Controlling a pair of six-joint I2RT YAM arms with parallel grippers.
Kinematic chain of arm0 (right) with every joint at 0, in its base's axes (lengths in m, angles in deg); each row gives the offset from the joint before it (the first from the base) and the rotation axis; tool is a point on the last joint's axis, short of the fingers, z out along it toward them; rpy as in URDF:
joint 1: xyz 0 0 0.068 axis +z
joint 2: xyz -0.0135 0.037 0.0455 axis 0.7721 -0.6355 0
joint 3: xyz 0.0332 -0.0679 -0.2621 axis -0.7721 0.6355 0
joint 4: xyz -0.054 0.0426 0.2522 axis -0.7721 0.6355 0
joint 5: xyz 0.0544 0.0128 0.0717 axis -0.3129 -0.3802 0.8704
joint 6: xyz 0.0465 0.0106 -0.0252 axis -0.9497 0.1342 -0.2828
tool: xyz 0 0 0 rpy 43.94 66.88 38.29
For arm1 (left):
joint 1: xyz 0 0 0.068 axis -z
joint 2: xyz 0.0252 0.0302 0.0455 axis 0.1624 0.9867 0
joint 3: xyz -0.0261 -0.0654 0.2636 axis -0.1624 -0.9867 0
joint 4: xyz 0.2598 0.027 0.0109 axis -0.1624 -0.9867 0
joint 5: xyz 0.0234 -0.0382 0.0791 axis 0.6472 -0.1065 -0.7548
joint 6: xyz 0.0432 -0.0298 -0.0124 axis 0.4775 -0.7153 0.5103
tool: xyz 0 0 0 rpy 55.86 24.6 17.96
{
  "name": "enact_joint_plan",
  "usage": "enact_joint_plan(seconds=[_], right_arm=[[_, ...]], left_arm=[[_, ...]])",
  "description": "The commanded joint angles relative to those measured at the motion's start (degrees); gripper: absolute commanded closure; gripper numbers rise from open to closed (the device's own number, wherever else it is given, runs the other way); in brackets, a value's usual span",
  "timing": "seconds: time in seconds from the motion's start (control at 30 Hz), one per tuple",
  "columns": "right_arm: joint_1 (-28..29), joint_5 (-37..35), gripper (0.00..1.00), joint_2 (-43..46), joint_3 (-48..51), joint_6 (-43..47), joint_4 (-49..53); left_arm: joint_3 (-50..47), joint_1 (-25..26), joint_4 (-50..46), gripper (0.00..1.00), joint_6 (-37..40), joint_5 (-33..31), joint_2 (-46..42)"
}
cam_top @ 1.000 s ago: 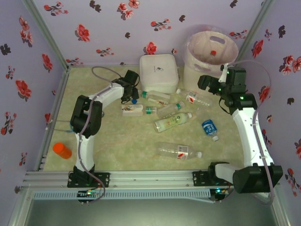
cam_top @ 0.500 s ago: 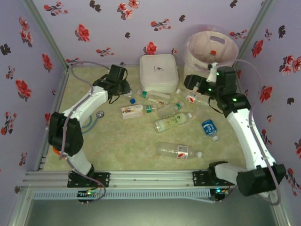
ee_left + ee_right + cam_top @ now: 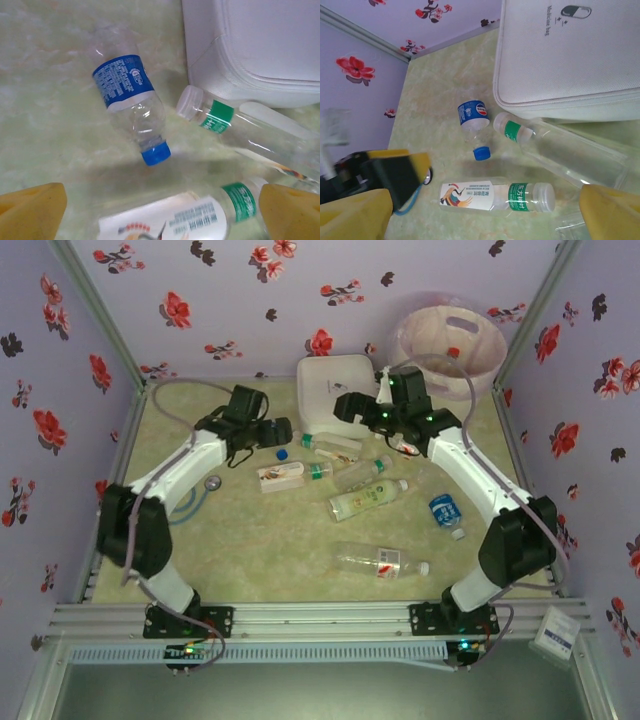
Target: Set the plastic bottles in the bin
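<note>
Several plastic bottles lie on the green mat in front of the white box. A white-labelled bottle (image 3: 282, 473) (image 3: 170, 220) (image 3: 485, 195) lies near both grippers. Beside it are a small blue-labelled bottle (image 3: 127, 95) (image 3: 472, 114) with a blue cap and a clear green-banded bottle (image 3: 335, 445) (image 3: 240, 125) (image 3: 560, 150). My left gripper (image 3: 278, 432) (image 3: 160, 215) hangs open over the blue-capped bottle, holding nothing. My right gripper (image 3: 345, 408) (image 3: 485, 215) is open and empty in front of the box, facing the left one. The bin (image 3: 450, 340) stands at the back right, with a red-capped bottle inside.
The white square box (image 3: 338, 390) (image 3: 570, 55) sits at the back centre, against the bottles. More bottles lie mid-table (image 3: 368, 498), to the right (image 3: 446, 510) and near the front (image 3: 380, 560). A stethoscope (image 3: 195, 502) loops on the mat by the left arm. Flowered walls close in three sides.
My right arm has swung left from the bin to the front of the white box. My left gripper has risen.
</note>
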Motion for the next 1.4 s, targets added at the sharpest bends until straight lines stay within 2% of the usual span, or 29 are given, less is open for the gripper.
enact_joint_plan(seconds=[0.0, 0.17, 0.47, 0.77, 0.97, 1.07, 1.2, 1.27, 1.37], right_arm=[[-0.1, -3.0, 0.03, 3.5, -1.0, 1.0, 2.1], [-1.3, -8.1, 0.03, 8.7, 1.3, 3.9, 9.1], [-4.1, -9.1, 0.01, 14.5, 5.2, 4.0, 11.8], [-4.0, -7.9, 0.02, 14.3, 4.2, 3.6, 11.6], [-3.7, -4.4, 0.02, 12.3, 2.4, 1.4, 8.8], [-3.3, -0.7, 0.02, 9.9, 0.4, 0.0, 5.9], [-2.9, 8.2, 0.04, 4.6, -2.3, -4.1, -0.4], [-2.8, 12.1, 0.13, 1.7, -3.3, -7.2, -4.6], [-2.7, 14.7, 0.21, -1.5, -4.7, -10.6, -9.6]], left_arm=[[5.8, -0.8, -1.9, 0.00, 1.1, 0.3, 8.5], [12.3, -1.7, -5.1, 0.01, -1.1, -3.5, 16.6], [12.9, -3.4, -0.2, 0.19, -3.7, -2.1, 23.4], [12.8, -4.3, -1.1, 0.55, 0.0, -2.8, 21.3], [10.3, -4.3, -3.2, 0.58, 5.1, -4.3, 13.9], [5.7, -3.8, -1.5, 0.58, 8.4, 1.1, 6.7], [-2.0, -3.0, 4.4, 0.56, 12.4, 19.2, -3.3], [-4.9, -2.5, 6.5, 0.54, 12.6, 25.2, -7.3], [-8.3, -1.9, 9.0, 0.54, 13.7, 28.7, -11.9]])
